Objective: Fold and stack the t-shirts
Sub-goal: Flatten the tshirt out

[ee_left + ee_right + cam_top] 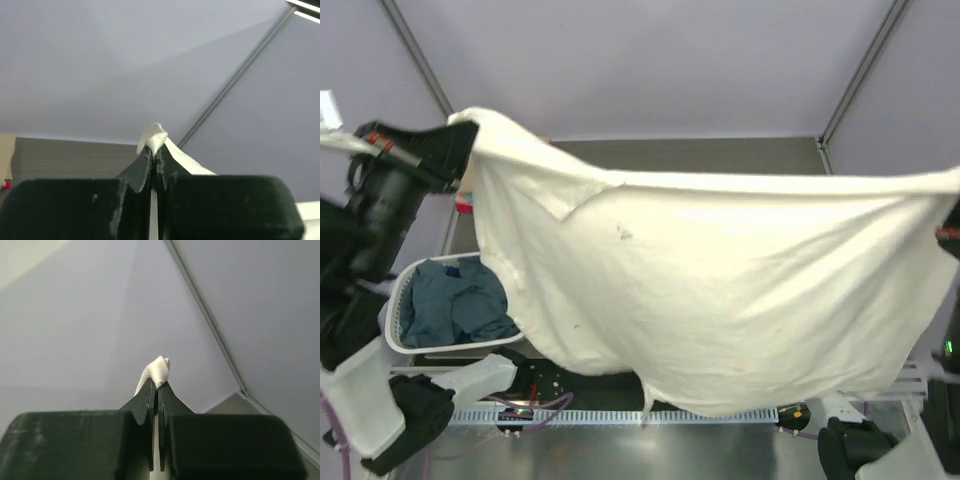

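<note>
Left gripper (154, 152) and right gripper (157, 387) are each clamping tight on a corner of the cream-white t-shirt (720, 290). It's hanging stretched sideways between them, above-right of the laundry basket (395, 300).

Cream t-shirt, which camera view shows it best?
Top external: nearly the whole cream t-shirt hangs spread between both hands. Each wrist view shows only a small pinched tuft at the left hand or right hand.
</note>
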`<state>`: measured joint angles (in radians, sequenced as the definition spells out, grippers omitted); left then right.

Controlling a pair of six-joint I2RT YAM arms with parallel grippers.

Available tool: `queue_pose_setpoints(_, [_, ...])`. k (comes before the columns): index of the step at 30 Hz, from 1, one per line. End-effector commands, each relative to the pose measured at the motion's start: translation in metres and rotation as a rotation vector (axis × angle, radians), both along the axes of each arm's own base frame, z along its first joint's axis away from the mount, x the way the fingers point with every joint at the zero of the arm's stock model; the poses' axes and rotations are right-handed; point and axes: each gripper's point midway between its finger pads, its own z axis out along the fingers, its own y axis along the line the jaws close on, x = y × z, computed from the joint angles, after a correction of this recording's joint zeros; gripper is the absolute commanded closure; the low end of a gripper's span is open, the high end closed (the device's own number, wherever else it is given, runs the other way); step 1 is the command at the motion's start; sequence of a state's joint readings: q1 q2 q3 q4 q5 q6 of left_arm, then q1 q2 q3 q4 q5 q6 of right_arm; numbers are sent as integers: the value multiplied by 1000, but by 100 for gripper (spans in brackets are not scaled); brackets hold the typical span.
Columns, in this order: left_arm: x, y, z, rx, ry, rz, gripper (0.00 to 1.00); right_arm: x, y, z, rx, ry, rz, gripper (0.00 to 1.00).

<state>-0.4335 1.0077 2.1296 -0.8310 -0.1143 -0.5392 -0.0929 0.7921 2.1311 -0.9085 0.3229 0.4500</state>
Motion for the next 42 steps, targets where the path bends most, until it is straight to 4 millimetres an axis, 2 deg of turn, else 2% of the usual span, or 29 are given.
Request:
queue_pose_setpoints(1, [108,-30,-52,140,237,99,100,157,-31,-83,-4,473,-97,99])
queue_pose_setpoints(2, [127,-34,-62,167,274,122,100,203,-37,-111,0,588,-104,99])
queue_pose_setpoints(3, [141,-33,-63,175,294,144,100,226,-44,-133,5,663,-133,99])
queue_pose_setpoints(4, [242,-40,-136,205,517,169,100,311,-59,-211,9,892,-156,99])
queue_pose_setpoints(5, [268,-39,-163,210,587,163,100,328,-64,-236,10,954,-158,99])
queue_pose_setpoints(6, [287,-36,-195,215,684,149,91,349,-58,-261,19,1004,-85,98])
queue_pose_setpoints(7, [308,-42,-234,213,789,87,55,364,-68,-286,46,1059,-69,76])
queue_pose_setpoints(8, [346,-33,-277,195,880,85,39,368,-68,-312,67,1149,-45,7])
queue_pose_setpoints(9, [346,-35,-312,201,995,56,28,383,-69,-337,77,1226,-27,1])
queue_pose_setpoints(10, [350,-37,-323,210,1015,35,11,377,-70,-345,70,1278,-54,0])
queue_pose_setpoints(11, [342,-46,-342,251,1065,19,7,377,-70,-346,55,1275,-68,0])
queue_pose_setpoints(12, [350,-50,-341,293,1008,24,4,370,-69,-361,38,1310,-66,0])
queue_pose_setpoints(13, [349,-54,-344,312,989,29,0,370,-66,-340,31,1220,-61,0])
queue_pose_setpoints(14, [330,-58,-352,322,1005,14,0,365,-65,-336,31,1200,-56,0])
queue_pose_setpoints(16, [335,-62,-347,277,937,15,0,354,-57,-334,54,1169,-28,0])
queue_pose_setpoints(17, [329,-63,-360,281,968,14,0,354,-51,-335,63,1151,0,0])
queue_pose_setpoints(18, [323,-64,-357,284,964,13,0,350,-45,-351,74,1179,24,0])
queue_pose_setpoints(19, [319,-67,-360,301,969,9,0,348,-40,-347,76,1147,40,0])
queue_pose_setpoints(20, [309,-76,-377,329,1005,-5,0,347,-35,-355,82,1152,61,0])
queue_pose_setpoints(22, [299,-87,-384,360,999,-12,0,339,-31,-388,104,1204,78,0])
queue_pose_setpoints(23, [285,-98,-408,379,1049,-28,0,340,-29,-394,111,1202,88,0])
queue_pose_setpoints(25, [279,-112,-417,369,1032,-46,1,333,-19,-425,139,1254,134,0])
queue_pose_setpoints(26, [263,-127,-438,372,1075,-72,1,336,-17,-434,156,1251,148,0])
queue_pose_setpoints(28, [255,-141,-447,372,1058,-67,2,330,-10,-460,184,1296,180,0])
queue_pose_setpoints(30, [232,-167,-465,397,1068,-101,3,326,-6,-483,214,1325,196,0])
queue_pose_setpoints(35, [184,-217,-517,452,1117,-182,4,322,2,-512,252,1356,230,0])
queue_pose_setpoints(38, [170,-241,-537,457,1124,-236,5,316,8,-526,279,1371,252,0])
queue_pose_setpoints(41, [158,-235,-573,487,1205,-218,5,308,15,-540,305,1389,280,0])
queue_pose_setpoints(42, [154,-221,-588,532,1242,-162,5,304,21,-546,320,1400,313,0])
